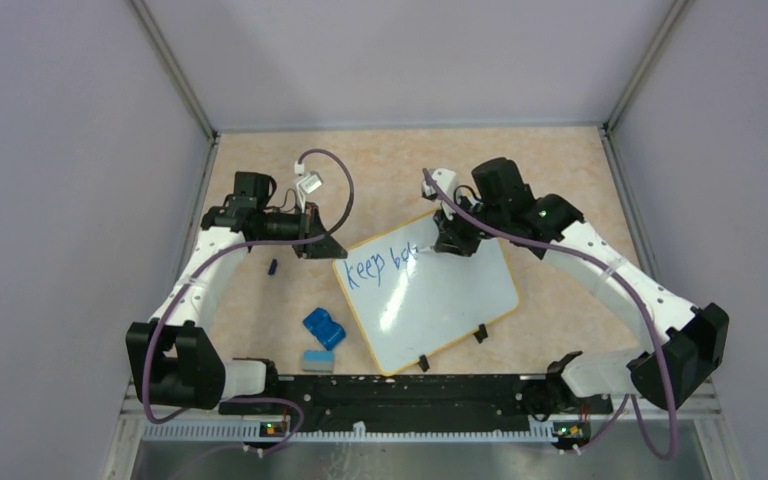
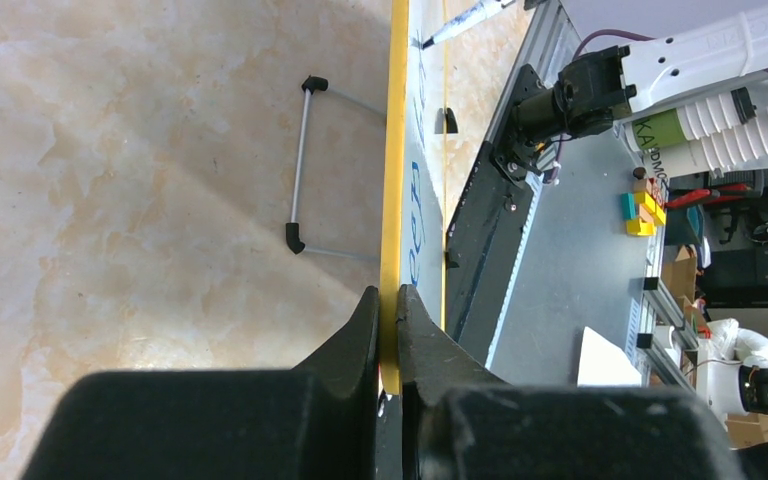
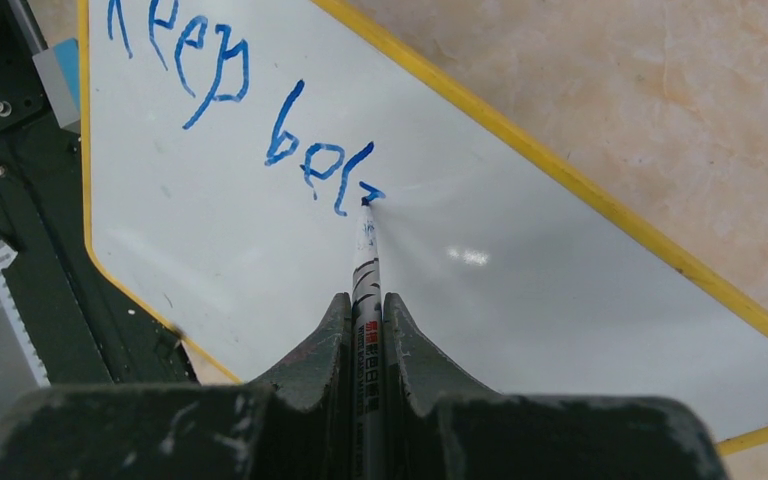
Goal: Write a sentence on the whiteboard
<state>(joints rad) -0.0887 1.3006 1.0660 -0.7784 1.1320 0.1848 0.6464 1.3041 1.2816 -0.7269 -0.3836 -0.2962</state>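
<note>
- whiteboard (image 1: pixel 450 300): on the table (image 1: pixel 260 180), between both arms, turned at an angle.
- left gripper (image 2: pixel 388 297): jaws clamped on the board's yellow rim.
- right gripper (image 3: pixel 366 300): jaws clamped on a marker (image 3: pixel 365 250), its tip touching the board.
- sentence (image 3: pixel 230 100): blue, reads "keep be" plus a partial letter.

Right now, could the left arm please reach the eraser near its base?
Probably not yet: nothing blocks the eraser, but the left jaws are clamped on the whiteboard rim and must let go first.

Pale lilac walls (image 1: pixel 50 180) on three sides, silver corner posts (image 1: pixel 173 68), beige marbled tabletop (image 1: pixel 390 165), soft even light
</note>
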